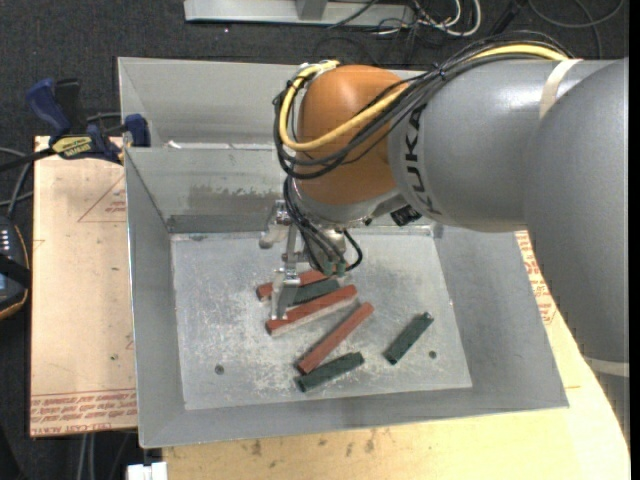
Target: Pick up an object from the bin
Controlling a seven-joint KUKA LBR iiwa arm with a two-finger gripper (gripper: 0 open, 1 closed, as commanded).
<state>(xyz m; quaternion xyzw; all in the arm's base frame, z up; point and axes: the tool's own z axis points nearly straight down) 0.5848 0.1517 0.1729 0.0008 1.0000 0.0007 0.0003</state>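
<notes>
A scuffed grey bin [210, 353] was noted. The claw [289, 290], its state indeterminable, was found over a red-brown stick [330, 300], judged light, stiff, best gripped across its narrow width.

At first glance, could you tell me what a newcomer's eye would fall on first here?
The large grey arm with its orange cover strikes first, reaching from the right over the bin. Under it, the gripper is low at a cluster of red-brown bars mid-bin, and a dark green bar lies apart to their right.
</notes>
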